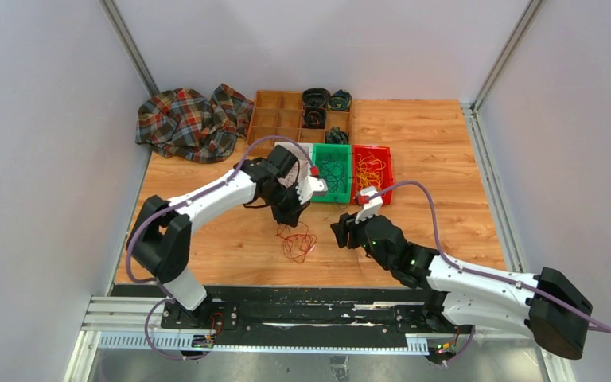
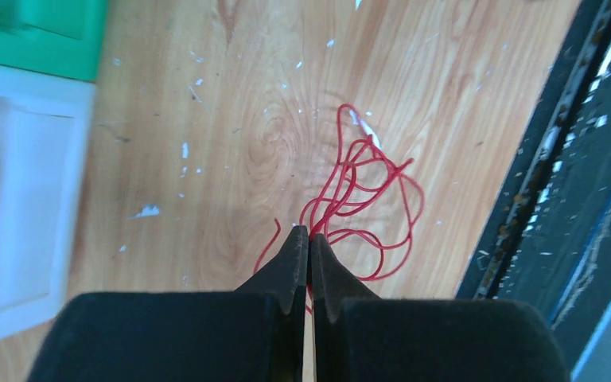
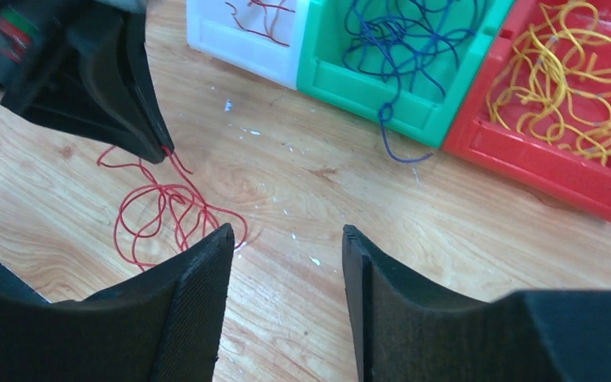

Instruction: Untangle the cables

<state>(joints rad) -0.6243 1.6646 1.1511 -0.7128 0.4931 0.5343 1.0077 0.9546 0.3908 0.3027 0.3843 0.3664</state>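
Your wooden table (image 1: 445,143) carries the whole scene, with both arms reaching in from its near edge. Your left arm (image 1: 207,199) bends over the middle of the board, and your right arm (image 1: 477,278) stretches in low from the right.

At the far left corner lies a crumpled plaid cloth (image 1: 187,123). Beside it is a wooden divider tray (image 1: 278,110), with dark items in its right-hand compartments.

Just in front of that tray, three small bins stand side by side: a white bin (image 3: 239,48), a green bin (image 3: 366,83) and a red bin (image 3: 525,151).

Your left gripper (image 2: 309,235) points down at the table with its jaws clenched together, pinching a strand of the red cables (image 1: 297,243). The rest of that loose red tangle lies on the bare wood beneath it, near the table's front edge.

Your right gripper (image 3: 286,231) hovers just to the right of that tangle, its jaws apart with nothing between them.

The blue cables (image 3: 398,40) fill the green bin, and one strand spills over its front wall onto the table. The yellow cables (image 3: 565,72) lie heaped in the red bin. A few red strands (image 3: 254,16) show inside the white bin.
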